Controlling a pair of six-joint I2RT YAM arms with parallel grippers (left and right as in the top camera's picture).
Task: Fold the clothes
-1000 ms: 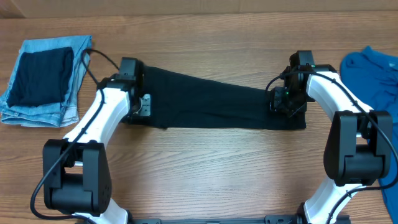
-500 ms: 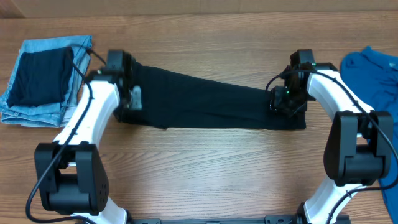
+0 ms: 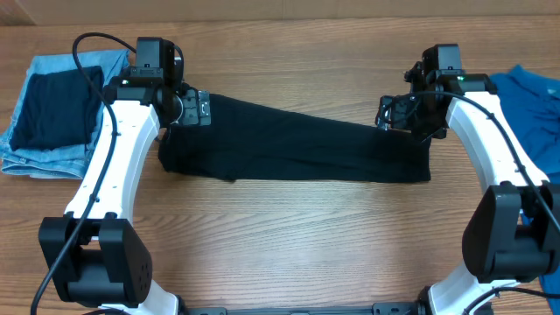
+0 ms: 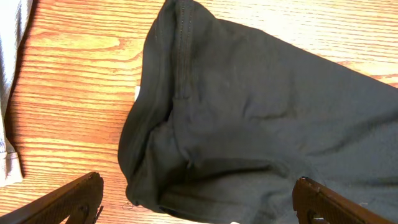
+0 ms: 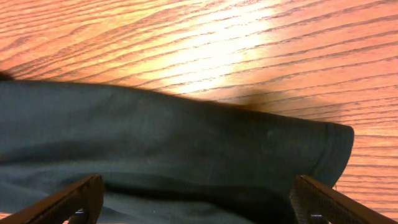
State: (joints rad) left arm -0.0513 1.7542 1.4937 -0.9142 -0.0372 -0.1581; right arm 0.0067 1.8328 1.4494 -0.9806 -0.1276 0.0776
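Observation:
The clothes, a black T-shirt [image 3: 297,144], lie folded into a long narrow band across the middle of the table. My left gripper [image 3: 196,109] hangs open over the band's left end, and nothing sits between its fingers. In the left wrist view the bunched end of the T-shirt [image 4: 249,124] lies below the left gripper [image 4: 199,205], whose fingertips [image 4: 74,196] stand wide apart. My right gripper [image 3: 392,114] is open above the right end. The right wrist view shows the hemmed edge of the T-shirt [image 5: 186,137] under the right gripper [image 5: 196,202].
Folded light-blue jeans [image 3: 101,79] with a dark folded garment [image 3: 57,109] on top lie at the far left. A bright blue garment [image 3: 529,101] lies at the right edge. The jeans' edge [image 4: 9,93] shows in the left wrist view.
Both grippers have opened and let go of the T-shirt. Both have risen and moved toward the far side. The T-shirt lies where it was.

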